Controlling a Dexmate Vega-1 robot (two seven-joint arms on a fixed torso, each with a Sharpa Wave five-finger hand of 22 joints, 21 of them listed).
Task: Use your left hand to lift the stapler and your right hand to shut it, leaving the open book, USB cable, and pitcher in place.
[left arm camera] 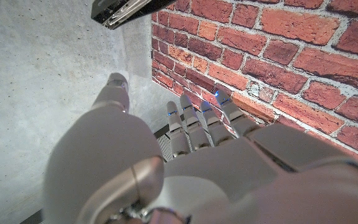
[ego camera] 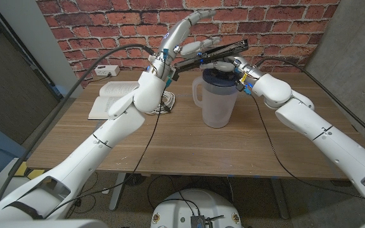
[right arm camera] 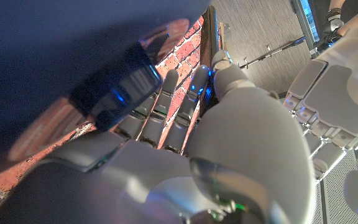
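- The stapler [ego camera: 213, 52] is off the worktop [ego camera: 189, 142], raised in the air above the pitcher [ego camera: 217, 98] and in front of the brick wall; in the head view it reads as a long dark bar slanting up toward the right arm's side.
- The right hand holds it, while the left hand is open beside it with its fingers [ego camera: 198, 45] stretching up past it, so the lifting part of the task looks done (the exact grip is hard to read at this size).
- The right hand [ego camera: 236, 66] sits just under and against the stapler near its middle, right above the pitcher lid; its fingers are closed on the stapler.
- In the left wrist view, one dark end of the stapler [left arm camera: 120, 11] shows with a pale strip along it, which may be the gap between the two arms, so I judge it not yet fully shut.
- The step in hand is therefore the closing: the right hand needs to press the top arm toward the base.
- That squeeze calls for care, since it happens directly over the pitcher, which must not be knocked.
- The open book [ego camera: 113, 98] lies on the worktop near the left arm, and the USB cable [ego camera: 165, 104] lies coiled beside it, both well below the work.
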